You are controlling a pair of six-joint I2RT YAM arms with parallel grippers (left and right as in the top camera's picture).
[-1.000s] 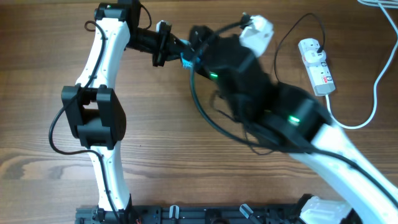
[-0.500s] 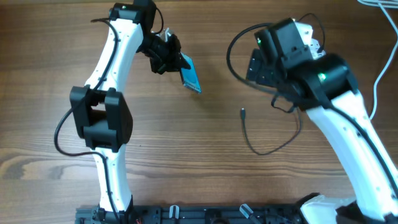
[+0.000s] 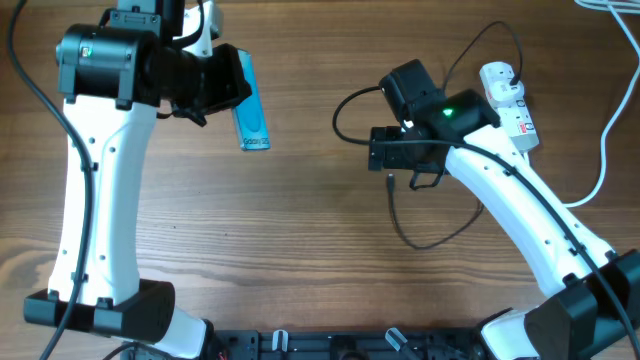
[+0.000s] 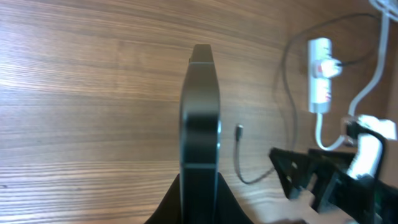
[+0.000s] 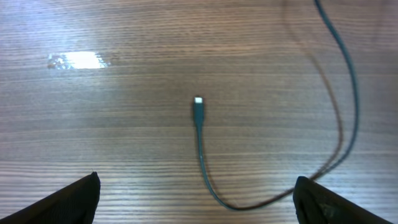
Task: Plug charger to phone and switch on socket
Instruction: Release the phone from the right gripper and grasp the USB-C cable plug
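The left claw (image 4: 199, 186) clamps the phone (image 4: 199, 112); the right claw (image 5: 196, 193) gapes empty above the limp, light charger (image 5: 198, 112), probably best pinched at its rigid tip.

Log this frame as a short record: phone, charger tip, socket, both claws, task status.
phone: gripped in the left claw, seen edge-on in the left wrist view, no cable attached
left claw: shut on phone
right claw: open, empty, above the charger tip
charger tip: lying loose on the table, apart from the phone
socket: far right of table, white plug seated on it; switch state too small to tell
task status: charger not yet plugged into phone
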